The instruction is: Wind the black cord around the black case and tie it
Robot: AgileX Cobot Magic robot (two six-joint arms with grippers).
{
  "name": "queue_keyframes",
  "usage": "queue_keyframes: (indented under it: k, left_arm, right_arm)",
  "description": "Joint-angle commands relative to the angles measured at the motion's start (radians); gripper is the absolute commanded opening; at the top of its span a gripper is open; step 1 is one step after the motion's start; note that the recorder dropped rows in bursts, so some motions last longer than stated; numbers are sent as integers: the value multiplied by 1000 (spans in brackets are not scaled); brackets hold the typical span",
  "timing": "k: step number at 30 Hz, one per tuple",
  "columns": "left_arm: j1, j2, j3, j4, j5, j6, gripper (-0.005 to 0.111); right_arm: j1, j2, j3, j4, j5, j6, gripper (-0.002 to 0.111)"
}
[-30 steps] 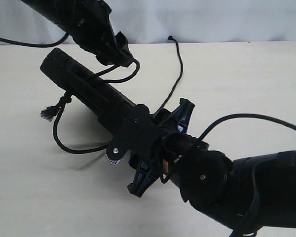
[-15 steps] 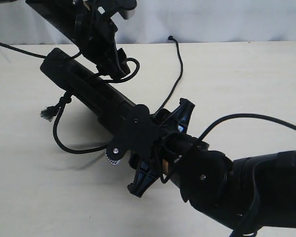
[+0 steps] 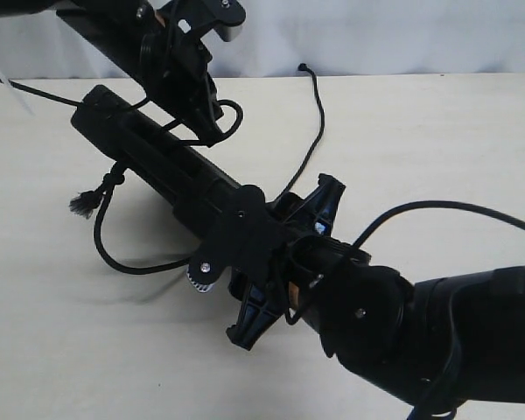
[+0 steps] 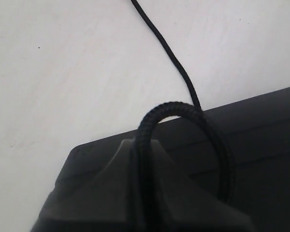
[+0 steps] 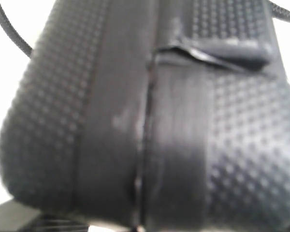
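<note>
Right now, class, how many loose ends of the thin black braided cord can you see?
2. The frayed tufted end sits left of the flat rectangular black plastic case; the small knobbed end lies near the far edge of the pale table.

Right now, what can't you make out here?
Exterior view: case underside hidden, so cord turns there unseen; right hand far finger hidden behind case.
Left wrist view: left hand blurred, cord ends cut off.
Right wrist view: case fills frame, blurred.

We see pale beige tbl (image 3: 437, 140); black cord (image 3: 320, 114) partly on it: knobbed tip upper ctr, frayed tip (image 3: 83, 205) mid-left, loop lower left.
</note>
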Motion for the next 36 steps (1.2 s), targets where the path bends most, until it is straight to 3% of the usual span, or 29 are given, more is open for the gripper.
queue_keyframes:
  k: [1,10,22,29,32,36]
  left_arm:
    - [-7,-33,-1,4,-9,2,0]
    - [-7,-40,-1,6,44,-2,0]
    - [-7,-40,-1,4,-21,-2,0]
    - [25,-40,0,6,-21,0,0]
    - [65,-40,64,2,-117,27,0]
    - [65,-40,118,-26,-250,65,0]
  right_arm:
    - [-4,37,22,41,-214,-27,4]
    - [-4,37,22,41,-329,-72,4]
    - [-4,63,22,41,-186,-234,4]
    - [-4,200,-88,41,-103,-279,4]
    - [-7,245,-107,41,-32,-291,4]
    - [-7,352,-238,92,23,-403,4]
